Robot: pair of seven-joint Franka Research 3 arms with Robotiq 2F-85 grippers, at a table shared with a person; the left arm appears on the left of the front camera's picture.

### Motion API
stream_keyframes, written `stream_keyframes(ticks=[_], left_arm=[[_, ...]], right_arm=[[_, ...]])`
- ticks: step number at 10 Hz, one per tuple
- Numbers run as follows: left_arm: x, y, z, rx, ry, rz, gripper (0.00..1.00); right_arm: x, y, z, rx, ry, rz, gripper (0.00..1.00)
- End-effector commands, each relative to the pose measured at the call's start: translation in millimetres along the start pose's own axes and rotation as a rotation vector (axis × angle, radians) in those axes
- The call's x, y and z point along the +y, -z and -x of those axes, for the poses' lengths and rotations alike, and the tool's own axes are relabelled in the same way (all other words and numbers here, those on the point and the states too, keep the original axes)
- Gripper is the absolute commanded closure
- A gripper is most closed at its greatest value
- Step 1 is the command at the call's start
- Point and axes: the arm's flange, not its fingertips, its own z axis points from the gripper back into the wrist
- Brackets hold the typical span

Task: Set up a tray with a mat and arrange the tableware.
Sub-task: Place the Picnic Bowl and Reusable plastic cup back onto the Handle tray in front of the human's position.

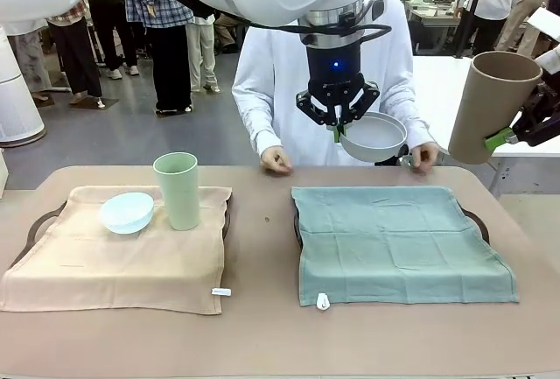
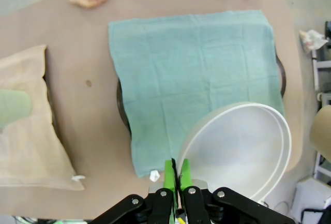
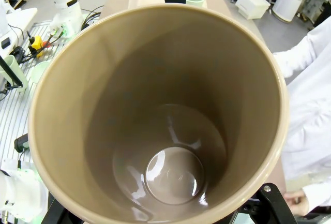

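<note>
Left gripper (image 1: 338,122) pinches the white-grey bowl (image 1: 374,136) by its rim above the green mat's near part. Right gripper (image 1: 507,136) clamps the tan-brown cup (image 1: 492,106) aloft beyond the right edge. Pale green cup (image 1: 178,190) and pale blue bowl (image 1: 128,212) sit on the beige mat (image 1: 114,261).

**Two pieces resting on the beige mat, two hanging in the air**

The pale blue bowl (image 1: 127,212) is sitting upright near the beige mat's (image 1: 114,261) far edge, the tall pale green cup (image 1: 177,190) standing just beside it. The white-grey bowl (image 1: 374,136) is hanging tilted above the green mat's (image 1: 398,243) near part. The tall tan-brown cup (image 1: 492,106) is tilting in mid-air off the worktop's right side.
</note>
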Motion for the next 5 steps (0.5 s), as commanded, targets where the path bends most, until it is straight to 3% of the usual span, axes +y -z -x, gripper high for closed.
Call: stream_keyframes(ticks=[1, 5], left_arm=[[0, 0, 0, 0.000, 0.000, 0.000, 0.96], [18, 84, -17, 0.059, 0.034, 0.045, 0.96]], right_arm=[[-4, 7, 13, -0.016, -0.039, -0.026, 0.19], [-31, 64, 84, -0.083, 0.021, -0.064, 0.19]])
